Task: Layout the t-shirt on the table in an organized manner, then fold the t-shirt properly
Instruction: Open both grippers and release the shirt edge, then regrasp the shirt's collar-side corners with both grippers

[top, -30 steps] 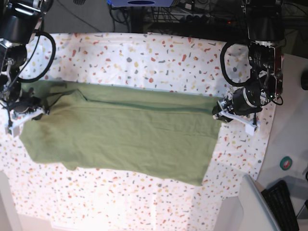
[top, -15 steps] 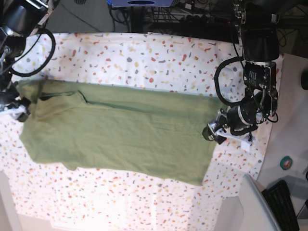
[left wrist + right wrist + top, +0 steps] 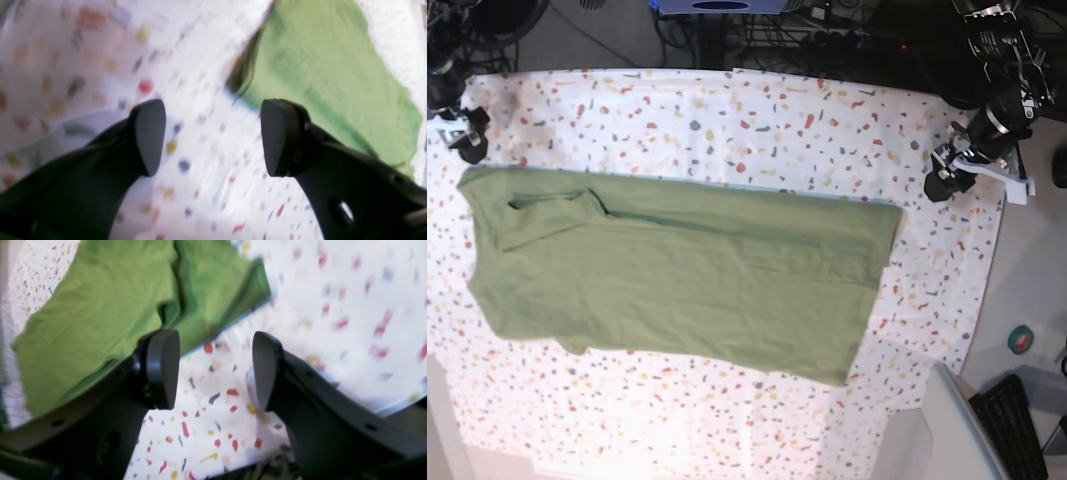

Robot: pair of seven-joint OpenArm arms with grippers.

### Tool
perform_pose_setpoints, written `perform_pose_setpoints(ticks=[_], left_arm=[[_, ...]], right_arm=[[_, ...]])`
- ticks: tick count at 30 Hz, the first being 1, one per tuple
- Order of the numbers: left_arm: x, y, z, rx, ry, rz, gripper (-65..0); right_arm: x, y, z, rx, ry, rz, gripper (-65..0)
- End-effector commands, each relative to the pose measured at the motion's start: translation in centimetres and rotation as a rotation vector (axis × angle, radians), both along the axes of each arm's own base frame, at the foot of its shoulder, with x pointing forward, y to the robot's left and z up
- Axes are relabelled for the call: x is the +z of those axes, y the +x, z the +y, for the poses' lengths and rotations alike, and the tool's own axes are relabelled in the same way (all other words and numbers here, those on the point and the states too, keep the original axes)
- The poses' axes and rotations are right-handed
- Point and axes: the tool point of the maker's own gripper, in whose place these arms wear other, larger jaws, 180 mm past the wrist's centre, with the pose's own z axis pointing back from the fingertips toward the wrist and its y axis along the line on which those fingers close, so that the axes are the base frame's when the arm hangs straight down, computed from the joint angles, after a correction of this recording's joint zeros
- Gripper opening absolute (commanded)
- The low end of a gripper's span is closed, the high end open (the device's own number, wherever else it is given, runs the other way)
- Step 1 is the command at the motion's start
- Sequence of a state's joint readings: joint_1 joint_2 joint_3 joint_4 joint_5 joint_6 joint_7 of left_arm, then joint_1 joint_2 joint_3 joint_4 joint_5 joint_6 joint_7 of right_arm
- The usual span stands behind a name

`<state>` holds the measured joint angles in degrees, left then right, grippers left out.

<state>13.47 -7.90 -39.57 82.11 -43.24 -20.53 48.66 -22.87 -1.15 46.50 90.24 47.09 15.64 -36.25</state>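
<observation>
The olive-green t-shirt [image 3: 677, 270] lies spread flat on the speckled white table [image 3: 757, 120], folded lengthwise, with one sleeve tucked at its left end. My left gripper [image 3: 945, 182] hovers open off the shirt's right end, holding nothing; the left wrist view shows its fingers [image 3: 150, 133] wide apart over the table [image 3: 100, 50], the t-shirt [image 3: 327, 76] beyond them. My right gripper [image 3: 467, 140] hangs open above the shirt's far left corner. In the right wrist view its fingers [image 3: 163, 366] are apart over the table [image 3: 333, 306], beside the t-shirt [image 3: 100, 306].
A plain grey surface [image 3: 1037, 280] borders the table on the right, carrying a small round green object [image 3: 1022, 340] and a black keyboard [image 3: 1012, 425]. A pale upright panel [image 3: 952, 425] stands at the front right corner. Cables and dark equipment [image 3: 827, 35] line the back edge.
Both grippers have opened, let go of the t-shirt's ends and pulled back toward the table's far corners. The shirt now lies flat by itself.
</observation>
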Motion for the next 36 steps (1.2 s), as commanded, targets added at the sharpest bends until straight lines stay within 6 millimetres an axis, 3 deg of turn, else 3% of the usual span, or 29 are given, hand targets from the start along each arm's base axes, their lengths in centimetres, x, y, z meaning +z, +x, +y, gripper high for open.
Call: perform_pose_setpoints(ticks=[1,6,10,13,19,29,34,36], left_arm=[[0.9,1.1,0.0,-0.015,-0.005,-0.052,-22.9],[-1.0,1.9,-2.8,-0.073,-0.065,-0.020,-22.9],[-1.6,2.7,-2.9,-0.033,-0.068,-0.065,-22.9],[-2.3,3.0,-4.1,-0.046,-0.076,-0.075,-22.9],[-3.5,3.4,-4.4,-0.020,-0.106,-0.064,-22.9],[-2.4,6.3,-4.8,-0.026,-0.118,-0.110,-22.9],[-3.6,6.9,-5.0,-0.007,-0.154,-0.082,-23.0],[-4.1,6.8,-5.1,0.000,-0.166,-0.069,-23.0]], right_arm=[[0.0,0.3,0.0,-0.017,0.027,-0.032,-31.5],[-4.0,-0.1,0.9,-0.076,0.142,0.023,-31.5],[-4.7,0.5,1.4,-0.083,0.169,0.023,-31.4],[-5.0,0.9,1.6,-0.094,0.189,0.016,-31.2],[-7.1,1.3,2.7,-0.116,0.261,0.048,-29.6],[-6.2,3.9,2.5,-0.120,0.260,-0.007,-29.1],[-6.2,5.6,1.9,-0.171,0.249,-0.060,-29.1],[-6.6,5.5,1.1,-0.183,0.242,-0.050,-29.3]])
